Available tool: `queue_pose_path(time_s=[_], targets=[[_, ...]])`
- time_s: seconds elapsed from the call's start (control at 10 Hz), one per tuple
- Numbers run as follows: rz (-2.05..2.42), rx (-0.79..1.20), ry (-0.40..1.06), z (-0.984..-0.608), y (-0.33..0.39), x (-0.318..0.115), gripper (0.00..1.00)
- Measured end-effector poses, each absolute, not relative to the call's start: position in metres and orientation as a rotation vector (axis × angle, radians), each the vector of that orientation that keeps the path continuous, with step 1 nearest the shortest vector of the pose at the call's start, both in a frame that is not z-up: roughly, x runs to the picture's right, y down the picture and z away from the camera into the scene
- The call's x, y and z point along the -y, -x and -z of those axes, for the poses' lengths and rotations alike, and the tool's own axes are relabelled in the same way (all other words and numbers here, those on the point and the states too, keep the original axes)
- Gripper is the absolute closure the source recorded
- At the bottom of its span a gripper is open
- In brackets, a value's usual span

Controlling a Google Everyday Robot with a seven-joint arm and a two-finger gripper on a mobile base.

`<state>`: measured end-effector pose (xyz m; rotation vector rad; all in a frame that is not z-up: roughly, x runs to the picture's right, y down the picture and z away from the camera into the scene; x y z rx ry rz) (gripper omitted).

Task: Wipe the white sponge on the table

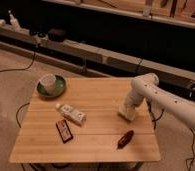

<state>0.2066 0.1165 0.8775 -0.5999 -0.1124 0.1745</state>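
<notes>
Pressing down on the table (98, 97) well to the right of the white bottle (71, 113), the gripper (128, 110) stands at the end of the arm (163, 99), which bends in from the right side. Its jaws are drawn together, and the white sponge (124, 117) sits between their tips. It looks clamped between them and flat against the wood (how much of the pad is pinched cannot be made out).

The nearest hazard is the small reddish-brown object (125, 139). It lies right of the bottle and nearer the front edge, just beside the sponge. A wiping stroke pulled toward the front would likely shove it along, or tip it over that edge.

The red-black packet (64, 131), just in front of the bottle, and the bottle itself stand in the way of any long stroke to the left. The bottle lies on its side and could slide or roll if nudged. The white cup (47, 82) on its green plate (60, 90), behind and left of the bottle, is well apart from the sponge and at little risk.

The grip is the other worry. If only a thin edge is pinched, friction against the planks could drag the pad out of the jaws mid-stroke, leaving the fingertips scraping bare wood. Too little downward pressure would wipe nothing. The sponge also lies farther right of the bottle than anything else, near the table's right edge, so a stroke running that way could carry it off the top.
</notes>
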Motion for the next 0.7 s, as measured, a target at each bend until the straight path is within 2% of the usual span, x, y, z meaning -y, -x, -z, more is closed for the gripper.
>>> queue_pose_path(time_s=[0.7], targets=[[-0.083,0.117,0.552,-0.917,-0.166,-0.061,0.78]])
